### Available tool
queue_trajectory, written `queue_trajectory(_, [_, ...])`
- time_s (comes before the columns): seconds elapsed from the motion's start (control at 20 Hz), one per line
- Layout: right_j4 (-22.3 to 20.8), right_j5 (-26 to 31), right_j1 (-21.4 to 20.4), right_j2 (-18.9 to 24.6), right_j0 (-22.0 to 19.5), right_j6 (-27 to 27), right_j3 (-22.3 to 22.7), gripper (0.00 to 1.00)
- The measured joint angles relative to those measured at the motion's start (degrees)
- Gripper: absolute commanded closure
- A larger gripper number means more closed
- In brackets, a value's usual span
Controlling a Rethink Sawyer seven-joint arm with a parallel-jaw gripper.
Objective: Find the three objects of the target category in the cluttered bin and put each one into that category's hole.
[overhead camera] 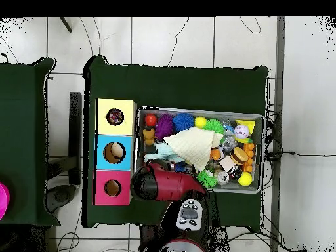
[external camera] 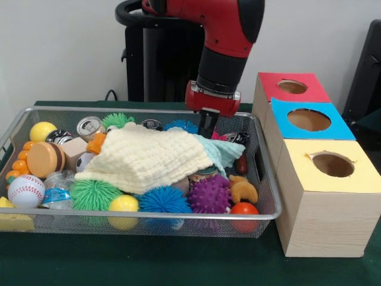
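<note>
End effector (external camera: 207,128) lowered into mesh bin (external camera: 262,179) at far rim, grip state unclear, cream cloth (external camera: 149,158) just beside it

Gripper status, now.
Gripper: cannot be told; it is down in the bin behind the cream cloth.

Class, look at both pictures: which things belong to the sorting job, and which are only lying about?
Belonging to the job:
wire bin
red box
blue box
yellow box
gripper
spiky balls, such as the purple one

Just lying about:
cream cloth
baseball
toy croissant
drink can
</note>
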Motion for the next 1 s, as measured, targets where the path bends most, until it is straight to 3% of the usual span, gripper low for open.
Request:
queue_trajectory(0.6, [0.02,-0.28,2.03,-1.66,2.99,0.00,-0.55,1.00])
queue_trajectory(1.0, [0.49,-5.21,3.17,-8.07,8.60,0.00,-0.75,1.00])
